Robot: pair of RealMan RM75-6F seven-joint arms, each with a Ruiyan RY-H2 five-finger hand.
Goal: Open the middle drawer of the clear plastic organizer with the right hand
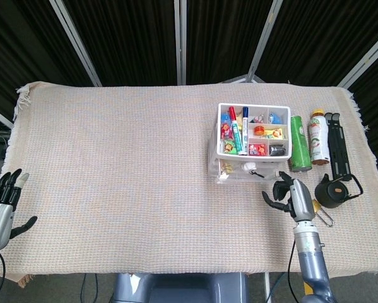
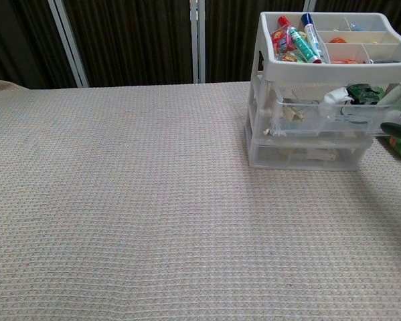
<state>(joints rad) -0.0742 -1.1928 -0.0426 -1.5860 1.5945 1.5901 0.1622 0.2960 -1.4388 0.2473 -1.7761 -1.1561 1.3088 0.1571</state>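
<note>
The clear plastic organizer (image 1: 221, 153) (image 2: 259, 127) stands at the table's right, and its white top tray (image 1: 259, 112) holds markers and small items. A clear drawer (image 1: 247, 172) (image 2: 321, 114) just under the tray juts out toward me with small white and green things inside. My right hand (image 1: 289, 197) (image 2: 399, 126) is hooked over the drawer's front right corner with its fingers curled in and nothing in them. My left hand (image 1: 0, 209) hangs at the table's front left edge with its fingers spread, holding nothing.
Right of the organizer stand a green can (image 1: 298, 144), a yellow-capped bottle (image 1: 318, 136) and a black folded stand (image 1: 336, 145). A black round object (image 1: 334, 191) and a brass padlock (image 1: 316, 207) lie close beside my right hand. A woven cloth (image 1: 113, 158) covers the table.
</note>
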